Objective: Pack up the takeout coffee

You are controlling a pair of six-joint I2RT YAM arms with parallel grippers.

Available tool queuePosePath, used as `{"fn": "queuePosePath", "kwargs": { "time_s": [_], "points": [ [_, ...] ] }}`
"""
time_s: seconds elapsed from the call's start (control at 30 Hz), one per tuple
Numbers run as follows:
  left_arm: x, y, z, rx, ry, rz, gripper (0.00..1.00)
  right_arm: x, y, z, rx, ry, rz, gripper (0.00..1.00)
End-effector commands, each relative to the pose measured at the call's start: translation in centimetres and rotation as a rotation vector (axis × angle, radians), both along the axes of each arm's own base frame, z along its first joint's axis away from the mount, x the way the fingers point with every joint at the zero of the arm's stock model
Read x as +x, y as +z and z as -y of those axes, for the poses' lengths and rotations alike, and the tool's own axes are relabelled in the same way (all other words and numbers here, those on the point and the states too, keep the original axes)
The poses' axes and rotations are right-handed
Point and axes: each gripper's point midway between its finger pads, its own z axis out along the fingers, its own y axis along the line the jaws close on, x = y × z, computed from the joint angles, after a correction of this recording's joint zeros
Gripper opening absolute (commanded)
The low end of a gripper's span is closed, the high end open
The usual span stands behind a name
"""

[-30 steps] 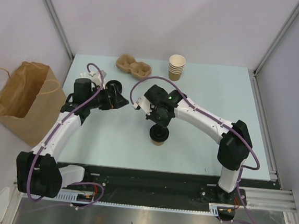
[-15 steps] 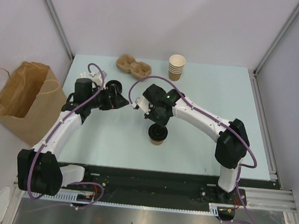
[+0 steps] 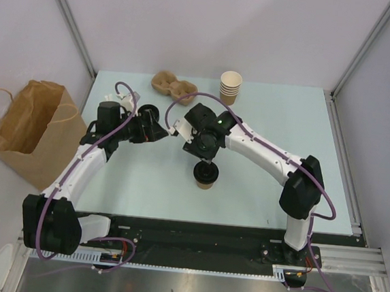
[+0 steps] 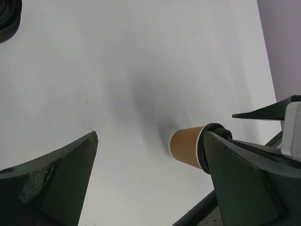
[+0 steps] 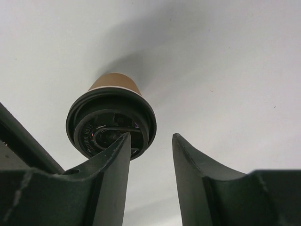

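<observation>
Right tool (image 5: 150, 139) hangs narrowly parted and empty over the takeout coffee (image 5: 112, 123), near the front edge of the worktop (image 3: 272, 118), likely lining up a grasp.

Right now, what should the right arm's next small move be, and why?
Probably open the right claw wider before lowering. In its wrist view the gap looks narrower than the black lid of the upright takeout coffee, and one finger overlaps that lid, so descending as it stands would likely strike the rim.
</observation>
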Motion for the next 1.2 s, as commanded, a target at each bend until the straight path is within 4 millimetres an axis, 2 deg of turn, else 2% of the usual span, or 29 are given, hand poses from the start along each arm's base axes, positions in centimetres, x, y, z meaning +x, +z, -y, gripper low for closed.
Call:
{"fn": "queuePosePath", "kwargs": {
  "time_s": [0.0, 0.1, 0.23, 0.33, 0.37, 0.4, 0.43, 0.47, 0.5, 0.53, 0.57, 0.6, 0.63, 0.7, 0.73, 0.77, 0.8, 0.93, 1.03, 1.07, 1.13, 1.17],
  "points": [
    [0.5, 2.8, 0.1, 0.012, -0.032, 0.093, 0.99, 0.0, 3.6, -0.8, 0.067, 0.012, 0.052, 0.47],
    [0.4, 2.6, 0.1, 0.019, -0.041, 0.080, 0.99, 0.0, 4.7, -0.7, 0.088, 0.015, 0.070, 0.54],
    [0.2, 3.4, 0.6, 0.003, -0.080, 0.094, 1.00, -0.4, 6.5, -0.9, 0.150, 0.016, 0.083, 0.65],
    [-0.8, 4.3, 2.0, -0.040, -0.176, 0.108, 1.00, -0.5, 7.9, -0.1, 0.221, -0.021, 0.058, 0.68],
    [-1.0, 4.6, 2.3, -0.033, -0.205, 0.127, 1.00, 0.0, 8.2, 0.7, 0.248, -0.053, 0.044, 0.68],
    [-1.7, 5.0, 3.1, -0.049, -0.257, 0.132, 0.99, -0.3, 9.0, 1.3, 0.291, -0.081, 0.026, 0.68],
    [-2.3, 5.4, 3.7, -0.065, -0.306, 0.148, 0.99, -0.8, 9.4, 0.9, 0.363, -0.072, -0.031, 0.68],
    [-2.8, 5.6, 4.2, -0.083, -0.345, 0.159, 0.99, 0.2, 10.0, 2.4, 0.420, -0.125, -0.048, 0.67],
    [-3.9, 6.1, 5.4, -0.121, -0.423, 0.180, 0.99, -0.1, 11.4, 1.5, 0.557, -0.120, -0.113, 0.65],
    [-4.5, 6.1, 5.9, -0.136, -0.468, 0.192, 1.00, -1.0, 11.2, 2.8, 0.626, -0.152, -0.160, 0.65],
    [-5.1, 6.2, 6.5, -0.146, -0.509, 0.203, 0.99, -1.0, 11.7, 3.2, 0.709, -0.171, -0.188, 0.64],
    [-6.3, 6.1, 7.6, -0.150, -0.573, 0.204, 1.00, -0.2, 12.6, 3.4, 0.832, -0.170, -0.202, 0.62],
    [-6.4, 5.5, 8.0, -0.120, -0.604, 0.222, 0.99, -1.5, 11.7, 3.8, 0.859, -0.201, -0.257, 0.61],
    [-7.4, 5.1, 9.2, -0.120, -0.660, 0.205, 1.00, -2.9, 11.0, 3.4, 0.884, -0.182, -0.346, 0.60],
    [-7.9, 4.7, 9.7, -0.154, -0.696, 0.171, 1.00, -3.4, 10.0, 3.3, 0.880, -0.217, -0.421, 0.59],
    [-8.2, 4.3, 10.1, -0.169, -0.708, 0.147, 0.95, -3.9, 9.5, 3.1, 0.881, -0.230, -0.467, 0.59],
    [-8.8, 3.6, 10.5, -0.186, -0.724, 0.115, 0.92, -4.2, 9.8, 2.7, 0.912, -0.208, -0.495, 0.59],
    [-9.7, 3.0, 12.0, -0.275, -0.751, 0.058, 0.79, -5.8, 9.0, 2.4, 0.953, -0.199, -0.569, 0.61],
    [-10.3, 2.3, 12.8, -0.283, -0.777, 0.023, 0.62, -6.5, 7.8, 2.3, 0.947, -0.200, -0.621, 0.59],
    [-10.5, 2.0, 13.1, -0.286, -0.786, 0.006, 0.54, -6.6, 7.6, 2.2, 0.948, -0.203, -0.633, 0.58],
    [-10.9, 1.6, 13.8, -0.276, -0.807, -0.013, 0.45, -6.6, 6.8, 2.1, 0.947, -0.207, -0.650, 0.52],
    [-11.1, 1.3, 14.0, -0.272, -0.814, -0.033, 0.38, -6.6, 6.5, 2.0, 0.944, -0.215, -0.659, 0.46]
  ]
}}
